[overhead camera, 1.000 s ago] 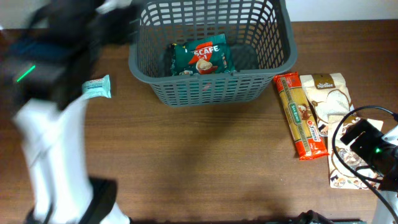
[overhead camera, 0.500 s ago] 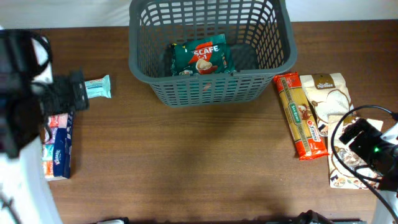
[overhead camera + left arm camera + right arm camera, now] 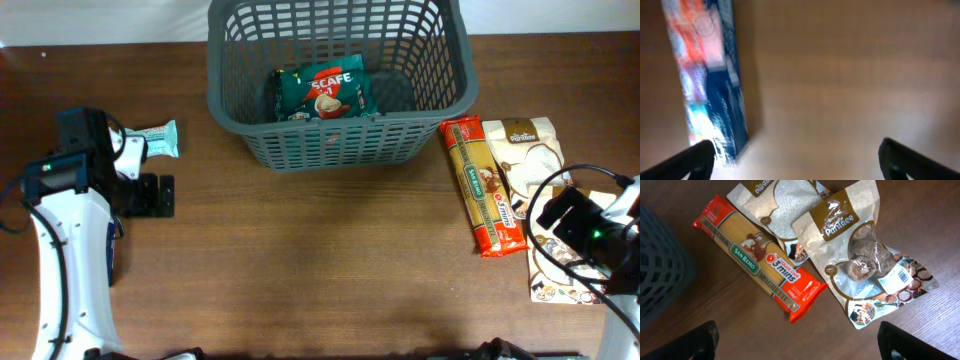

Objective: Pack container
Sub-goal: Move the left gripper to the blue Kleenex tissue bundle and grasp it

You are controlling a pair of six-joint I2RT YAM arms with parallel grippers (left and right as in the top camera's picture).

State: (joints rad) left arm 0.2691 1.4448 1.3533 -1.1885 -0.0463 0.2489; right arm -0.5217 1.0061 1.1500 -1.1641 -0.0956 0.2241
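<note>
The container [image 3: 340,140], a dark grey lattice basket, stands at the back centre with a green coffee packet [image 3: 322,92] lying inside. My left gripper [image 3: 150,196] hovers open over bare table at the far left, just below a teal snack bar [image 3: 158,138]. In the left wrist view the gripper [image 3: 800,162] holds nothing, and a blue and red box [image 3: 715,85] lies just left of it. My right gripper [image 3: 562,212] is open at the right, above the food packets. In the right wrist view it [image 3: 800,345] is empty, short of an orange spaghetti pack [image 3: 760,265].
Right of the basket lie the spaghetti pack [image 3: 483,185], a white pouch [image 3: 527,150] and a second pouch [image 3: 560,280] partly under my right arm. In the right wrist view the two pouches [image 3: 785,205] [image 3: 860,260] overlap. The basket's corner [image 3: 660,275] is at the left.
My left arm has come down and toward the front at the table's left side and now covers the blue box. The right gripper has barely shifted.
</note>
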